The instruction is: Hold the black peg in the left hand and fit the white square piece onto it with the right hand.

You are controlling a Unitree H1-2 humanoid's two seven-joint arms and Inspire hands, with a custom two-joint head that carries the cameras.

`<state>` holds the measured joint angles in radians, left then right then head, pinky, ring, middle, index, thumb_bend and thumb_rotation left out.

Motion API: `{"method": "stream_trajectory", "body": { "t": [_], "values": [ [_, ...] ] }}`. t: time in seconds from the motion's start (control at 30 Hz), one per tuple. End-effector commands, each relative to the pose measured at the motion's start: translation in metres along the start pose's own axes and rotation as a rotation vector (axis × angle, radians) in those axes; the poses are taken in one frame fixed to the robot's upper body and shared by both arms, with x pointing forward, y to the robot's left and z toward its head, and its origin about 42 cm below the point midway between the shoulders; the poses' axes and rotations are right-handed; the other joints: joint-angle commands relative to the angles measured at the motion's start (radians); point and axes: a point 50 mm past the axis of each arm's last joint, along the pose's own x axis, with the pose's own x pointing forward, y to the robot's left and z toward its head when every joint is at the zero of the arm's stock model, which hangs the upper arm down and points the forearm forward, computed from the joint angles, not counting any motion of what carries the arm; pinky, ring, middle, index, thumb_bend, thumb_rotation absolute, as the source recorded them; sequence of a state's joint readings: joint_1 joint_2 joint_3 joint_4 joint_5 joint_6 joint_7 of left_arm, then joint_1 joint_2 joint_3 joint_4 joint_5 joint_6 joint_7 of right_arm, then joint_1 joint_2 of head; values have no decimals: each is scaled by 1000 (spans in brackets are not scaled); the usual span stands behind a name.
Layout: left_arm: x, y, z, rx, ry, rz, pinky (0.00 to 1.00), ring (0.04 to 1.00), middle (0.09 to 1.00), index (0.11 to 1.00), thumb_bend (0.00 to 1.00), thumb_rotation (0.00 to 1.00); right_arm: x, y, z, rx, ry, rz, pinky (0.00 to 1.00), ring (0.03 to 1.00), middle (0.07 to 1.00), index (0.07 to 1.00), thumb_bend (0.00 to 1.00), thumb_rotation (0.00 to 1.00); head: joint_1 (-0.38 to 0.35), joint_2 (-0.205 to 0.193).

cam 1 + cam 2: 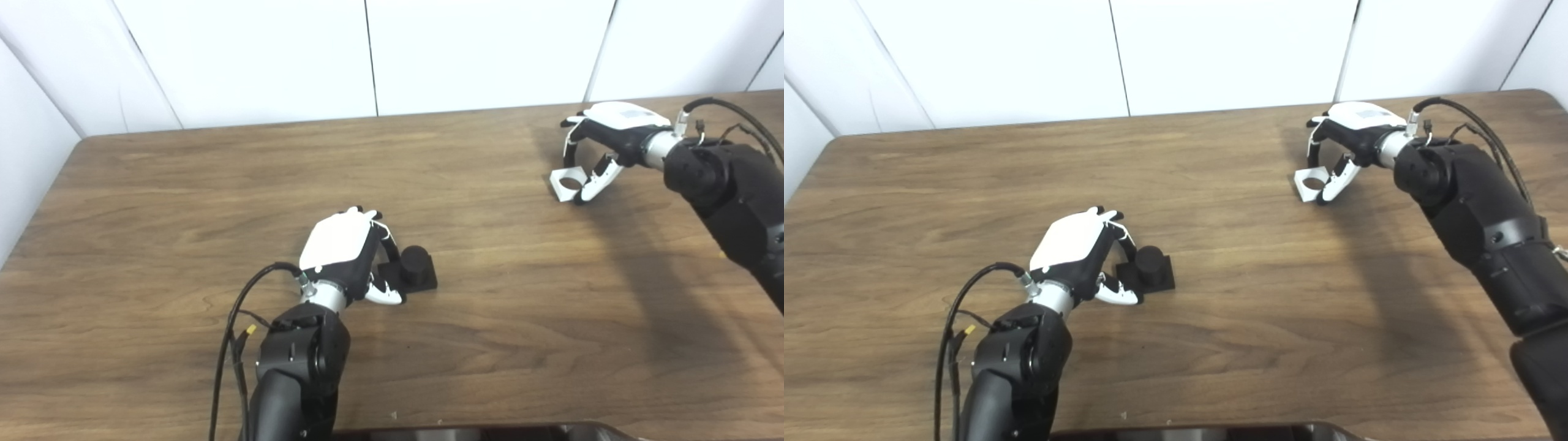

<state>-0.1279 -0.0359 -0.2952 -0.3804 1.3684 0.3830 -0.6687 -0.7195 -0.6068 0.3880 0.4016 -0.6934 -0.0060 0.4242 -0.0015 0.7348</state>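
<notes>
Grasping well means each curled robot hand, left (344, 254) at peg (414, 264), right (603, 144) at square (566, 184), clamps firmly, though only the right visibly grips yet.

Lighting: bright, even and diffuse throughout; no single source was seen, though the shadows suggested light from above. White wall panels (478, 55) at the top of the frame were rendered near overexposure, with little surface detail kept. Shadows: a broad, soft shadow was cast across the wooden table (153, 202) at the right of the frame beneath the right arm (1476, 208); a smaller, fainter one was noted under the left hand (343, 257) at centre. Glare: mild sheen was recorded on the tabletop at lower centre. Sharpness: slightly soft overall, with compression smearing in the wood grain. Black parts were shown with almost no internal detail. Distortion: slight bowing was noted at the table's far edge.
</notes>
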Motion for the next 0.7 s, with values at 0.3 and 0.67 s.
{"method": "stream_trajectory", "body": {
  "t": [0.3,0.67],
  "values": [
    [5,7,6,3,-26,41,1000,1000,941,488,525,62,-25,-53,29,-71,-91,-124,947,1000,950,493,525,149,-4,-6],
    [7,8,8,-2,-28,40,1000,1000,941,489,525,62,-49,-60,71,-103,-214,-144,1000,1000,962,493,525,150,-4,-7]
  ]
}}
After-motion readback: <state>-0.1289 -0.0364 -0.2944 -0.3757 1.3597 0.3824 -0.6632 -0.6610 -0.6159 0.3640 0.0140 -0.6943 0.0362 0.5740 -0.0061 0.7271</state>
